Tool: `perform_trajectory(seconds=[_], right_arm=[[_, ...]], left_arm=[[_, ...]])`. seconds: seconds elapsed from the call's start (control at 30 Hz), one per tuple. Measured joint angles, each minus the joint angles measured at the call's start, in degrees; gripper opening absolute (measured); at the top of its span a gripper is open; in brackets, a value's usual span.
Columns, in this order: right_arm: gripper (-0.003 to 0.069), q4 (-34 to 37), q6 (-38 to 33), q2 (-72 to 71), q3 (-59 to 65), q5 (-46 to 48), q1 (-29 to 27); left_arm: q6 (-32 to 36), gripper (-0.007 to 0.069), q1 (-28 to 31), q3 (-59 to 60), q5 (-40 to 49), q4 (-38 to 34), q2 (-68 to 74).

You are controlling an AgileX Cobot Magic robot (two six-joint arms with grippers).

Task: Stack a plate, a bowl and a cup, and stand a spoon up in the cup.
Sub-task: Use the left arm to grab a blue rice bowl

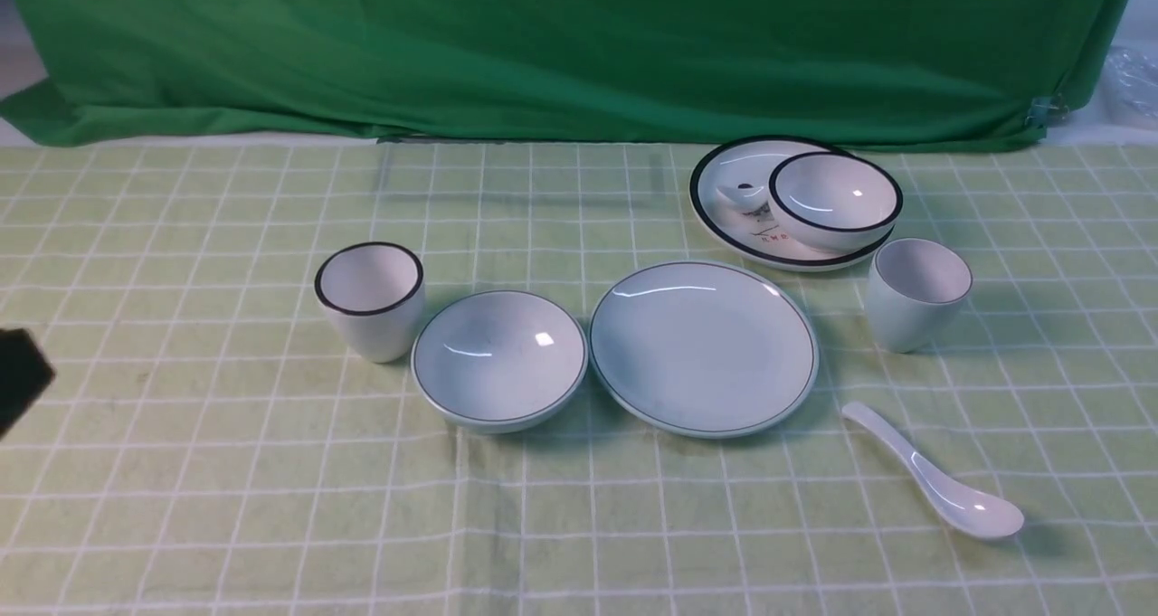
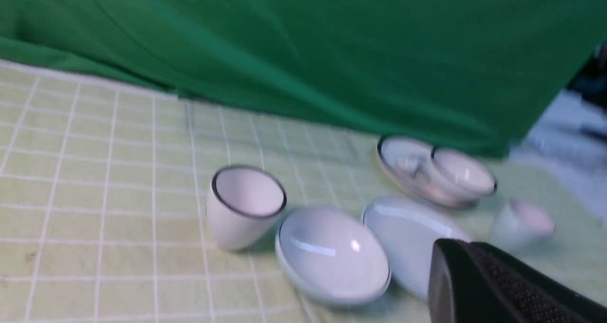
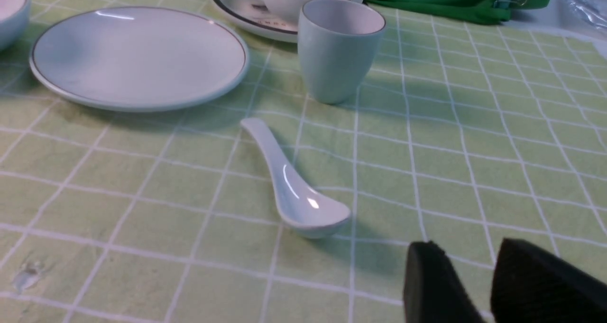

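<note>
The pale blue-green plate point(image 1: 704, 349) lies mid-table, with the matching bowl point(image 1: 499, 358) just left of it and the cup point(image 1: 915, 292) upright to its right. The white spoon point(image 1: 941, 485) lies in front of the cup, scoop toward me. My left gripper point(image 1: 18, 376) shows only as a dark tip at the left edge. In the left wrist view this gripper point(image 2: 446, 266) is shut and empty, short of the bowl point(image 2: 332, 254) and plate point(image 2: 408, 233). My right gripper point(image 3: 467, 252) is open with nothing in it, hovering near the spoon point(image 3: 294, 185), cup point(image 3: 339, 48) and plate point(image 3: 137, 52).
A white cup with a bold black rim point(image 1: 369, 299) stands left of the bowl. A black-rimmed white plate point(image 1: 724, 191) carrying a black-rimmed white bowl point(image 1: 834, 200) sits behind the plate and cup. A green backdrop cloth point(image 1: 561, 46) hangs along the table's far edge.
</note>
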Motion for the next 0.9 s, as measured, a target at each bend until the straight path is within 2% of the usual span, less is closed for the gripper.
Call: perform_trajectory(seconds=[0.1, 0.33, 0.47, 0.5, 0.53, 0.57, 0.67, 0.73, 0.8, 0.87, 0.9], right_arm=[[0.0237, 0.0, 0.0, 0.0, 0.0, 0.0, 0.0], [0.0237, 1.3, 1.0, 0.0, 0.0, -1.7, 0.0], [0.0237, 9.3, 10.7, 0.0, 0.0, -6.5, 0.0], [0.0237, 11.1, 14.1, 0.0, 0.0, -8.1, 0.0], [0.0237, 13.5, 21.6, 0.0, 0.0, -11.6, 0.0], [0.0237, 14.3, 24.7, 0.0, 0.0, -13.3, 0.0], [0.0226, 15.2, 28.5, 0.0, -0.1, -15.5, 0.1], [0.0173, 15.5, 28.0, 1.6, -2.2, -10.8, 1.2], [0.0127, 15.6, 23.9, 4.7, -8.0, -5.1, 2.6], [0.0103, 15.5, 16.7, 9.8, -15.7, 2.3, 4.5], [0.0102, 15.5, 16.0, 10.4, -15.7, 3.1, 4.7]], left_arm=[[5.5, 0.0008, -2.7, -7.2, 7.3, 0.5, 10.8], [9.1, 0.0008, -17.2, -11.7, 6.3, 2.0, 26.4], [11.3, 0.0008, -21.7, -12.7, 6.4, 2.0, 30.8], [11.6, 0.0008, -22.6, -13.0, 6.6, 2.0, 31.8], [12.9, 0.0008, -23.4, -13.9, 7.3, 2.0, 34.3], [13.7, 0.0008, -23.5, -14.3, 7.6, 2.3, 35.4], [16.2, 0.0008, -23.7, -16.3, 8.6, 4.2, 39.9], [16.7, 0.0008, -23.7, -19.0, 9.6, 6.8, 45.0], [17.0, 0.0008, -24.0, -22.0, 10.8, 8.7, 50.1], [17.3, 0.0008, -25.4, -26.0, 12.0, 11.7, 55.9], [17.4, 0.0008, -25.6, -26.4, 12.1, 12.1, 56.5]])
